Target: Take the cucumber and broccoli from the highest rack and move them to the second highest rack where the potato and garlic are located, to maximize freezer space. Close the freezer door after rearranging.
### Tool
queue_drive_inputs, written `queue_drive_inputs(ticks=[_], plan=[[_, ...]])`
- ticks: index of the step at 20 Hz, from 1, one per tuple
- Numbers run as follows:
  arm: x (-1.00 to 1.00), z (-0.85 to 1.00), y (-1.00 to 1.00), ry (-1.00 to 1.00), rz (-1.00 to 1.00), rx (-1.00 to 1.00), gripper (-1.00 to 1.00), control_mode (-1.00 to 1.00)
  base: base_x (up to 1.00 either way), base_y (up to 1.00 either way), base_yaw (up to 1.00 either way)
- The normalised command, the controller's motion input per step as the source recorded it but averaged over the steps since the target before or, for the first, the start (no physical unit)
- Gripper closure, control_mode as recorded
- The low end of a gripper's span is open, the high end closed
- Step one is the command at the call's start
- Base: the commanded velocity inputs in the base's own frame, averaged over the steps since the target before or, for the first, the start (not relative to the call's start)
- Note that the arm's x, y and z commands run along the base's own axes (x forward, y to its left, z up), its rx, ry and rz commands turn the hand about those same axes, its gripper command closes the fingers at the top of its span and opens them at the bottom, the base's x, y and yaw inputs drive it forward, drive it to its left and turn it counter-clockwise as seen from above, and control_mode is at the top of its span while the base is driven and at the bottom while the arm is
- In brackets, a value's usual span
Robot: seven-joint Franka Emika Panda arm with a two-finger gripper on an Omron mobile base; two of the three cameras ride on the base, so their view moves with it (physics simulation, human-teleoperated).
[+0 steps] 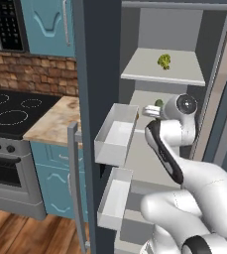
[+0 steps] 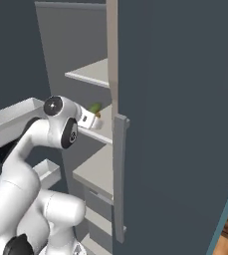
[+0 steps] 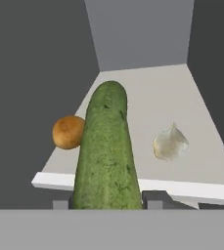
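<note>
My gripper (image 3: 108, 200) is shut on the cucumber (image 3: 106, 151), a long green one pointing out over the front edge of the second highest rack (image 3: 157, 93). On that rack the round brown potato (image 3: 68, 132) lies to the cucumber's left and the pale garlic (image 3: 170, 142) to its right. In the left base view the gripper (image 1: 152, 110) is at the same rack, the cucumber's tip (image 1: 158, 103) showing beyond the hand. The broccoli (image 1: 164, 61) sits alone on the highest rack (image 1: 149, 74). The freezer door (image 1: 97, 124) stands open on the left.
Two white bins (image 1: 116, 134) hang on the open door's inner side, close beside my arm. Left of the door are a stone counter (image 1: 53, 119), a black stove (image 1: 11, 111) and teal cabinets. A second dark door (image 2: 175, 124) stands on the right.
</note>
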Motion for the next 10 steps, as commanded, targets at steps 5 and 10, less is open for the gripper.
queue_drive_inputs(ticks=[5,10], plan=[[0.53,-0.35,-0.11,0.00,0.00,-0.06,1.00,-1.00,0.00,0.00,0.00],[0.56,-0.21,-0.10,0.05,0.00,-0.01,1.00,-1.00,0.00,0.00,0.00]])
